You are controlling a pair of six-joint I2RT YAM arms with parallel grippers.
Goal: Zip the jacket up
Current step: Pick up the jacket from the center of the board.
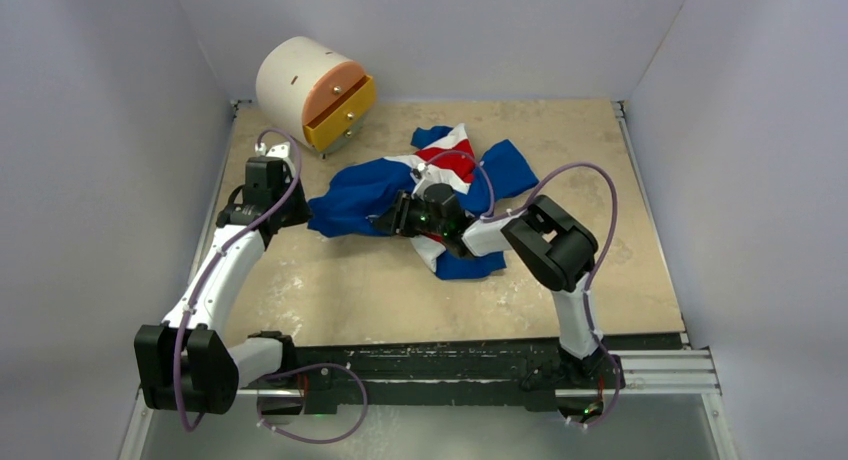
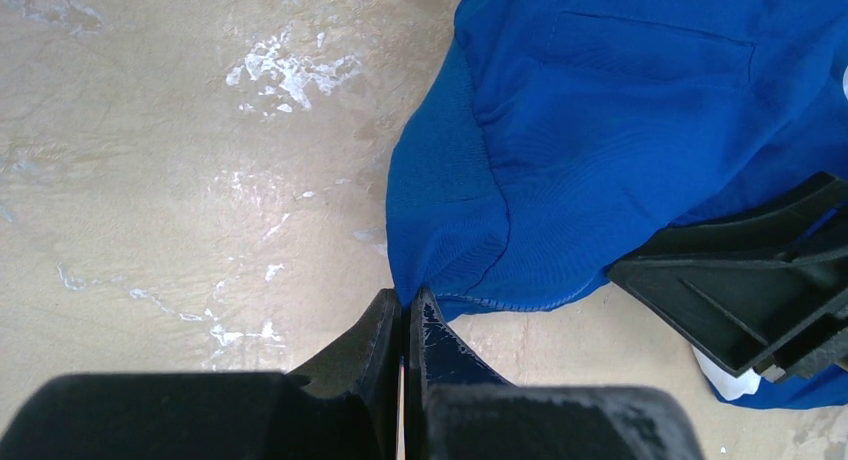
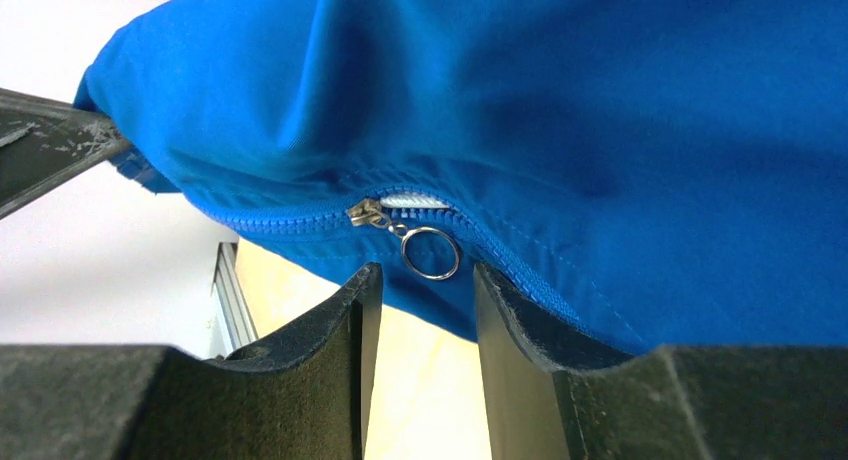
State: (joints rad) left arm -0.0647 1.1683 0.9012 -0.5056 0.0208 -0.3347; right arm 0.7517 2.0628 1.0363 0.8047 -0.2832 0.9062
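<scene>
Closest to the lens in the right wrist view are the two black fingers of the right hand (image 3: 425, 275), standing apart with nothing pinched between them. A small silver ring pull (image 3: 432, 253) hangs right at the gap between the tips. It dangles off the metal zipper slider (image 3: 368, 215) of the soft royal-blue, white and red fabric jacket (image 3: 600, 100). Can't tell if the ring touches either finger. A sliver of white shows in the zip just next to the slider.

The left hand (image 2: 407, 298) is clamped tight on a corner of the jacket's blue hem, well above the scuffed beige worktop (image 2: 150, 180).

From the top view, the jacket sits crumpled around mid-worktop between both arms, with the red and white panel on the far side. A white cylindrical drawer unit with one orange and one yellow drawer front (image 1: 300, 75) sits at the far left corner, apart from the jacket.
</scene>
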